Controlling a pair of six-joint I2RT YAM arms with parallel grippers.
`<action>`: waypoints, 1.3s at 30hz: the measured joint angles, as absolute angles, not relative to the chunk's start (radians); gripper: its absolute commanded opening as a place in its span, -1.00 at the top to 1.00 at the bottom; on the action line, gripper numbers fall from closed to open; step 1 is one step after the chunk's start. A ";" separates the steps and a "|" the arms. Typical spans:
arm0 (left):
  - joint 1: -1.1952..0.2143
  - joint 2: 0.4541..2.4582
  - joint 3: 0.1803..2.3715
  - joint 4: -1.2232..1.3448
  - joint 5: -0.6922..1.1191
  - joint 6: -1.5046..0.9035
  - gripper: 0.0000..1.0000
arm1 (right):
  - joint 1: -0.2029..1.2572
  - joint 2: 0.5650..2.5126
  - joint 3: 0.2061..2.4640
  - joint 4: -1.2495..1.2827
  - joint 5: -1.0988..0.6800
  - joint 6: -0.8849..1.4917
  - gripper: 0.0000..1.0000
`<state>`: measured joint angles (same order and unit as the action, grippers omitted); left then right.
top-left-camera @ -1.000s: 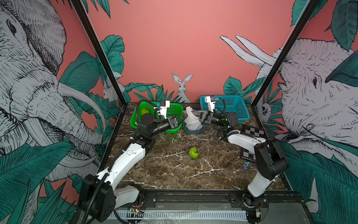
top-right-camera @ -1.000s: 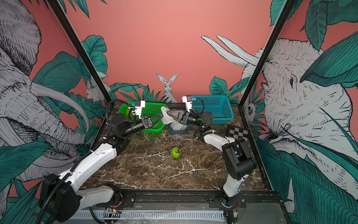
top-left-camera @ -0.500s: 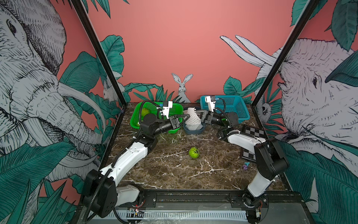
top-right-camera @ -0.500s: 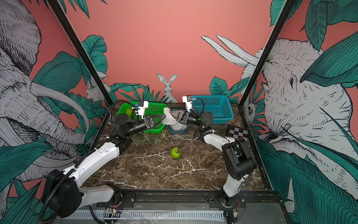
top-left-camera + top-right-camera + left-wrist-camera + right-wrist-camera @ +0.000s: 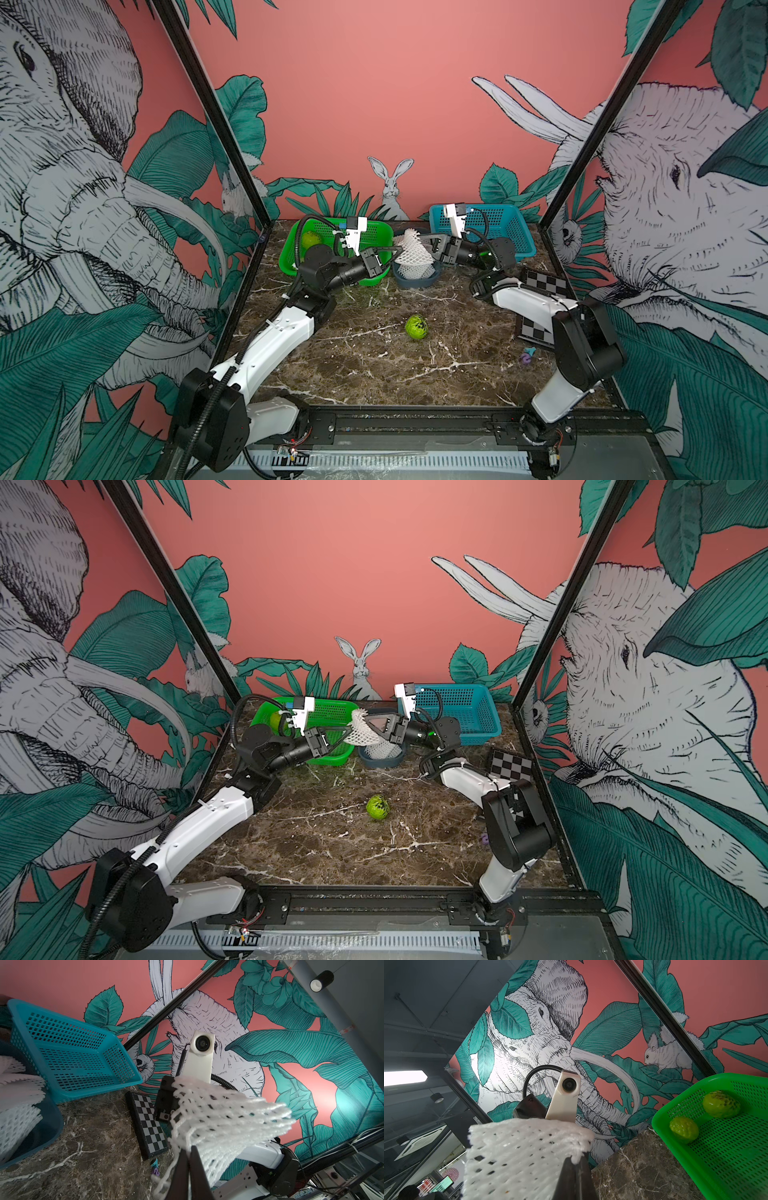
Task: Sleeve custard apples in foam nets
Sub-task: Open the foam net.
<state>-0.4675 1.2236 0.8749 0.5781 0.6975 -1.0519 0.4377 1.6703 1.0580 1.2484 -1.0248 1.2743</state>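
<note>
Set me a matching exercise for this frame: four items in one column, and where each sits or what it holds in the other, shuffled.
Items:
1. lone custard apple
2. single foam net
3. green basket
4. grey-blue tub

Place or state:
A. holds spare foam nets
B. on the marble tabletop
C. pinched by left gripper and right gripper
D. holds two custard apples

Pairs: 1-B, 2-C, 3-D, 4-A.

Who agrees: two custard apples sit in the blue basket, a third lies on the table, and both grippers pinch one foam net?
Wrong basket: the right wrist view shows two custard apples in the green basket. A third apple lies on the table; left gripper and right gripper pinch one foam net.
</note>
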 measured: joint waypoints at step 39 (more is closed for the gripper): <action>-0.489 1.446 0.835 1.269 0.552 -1.477 1.00 | 0.535 1.628 1.034 1.328 -0.858 1.317 -0.97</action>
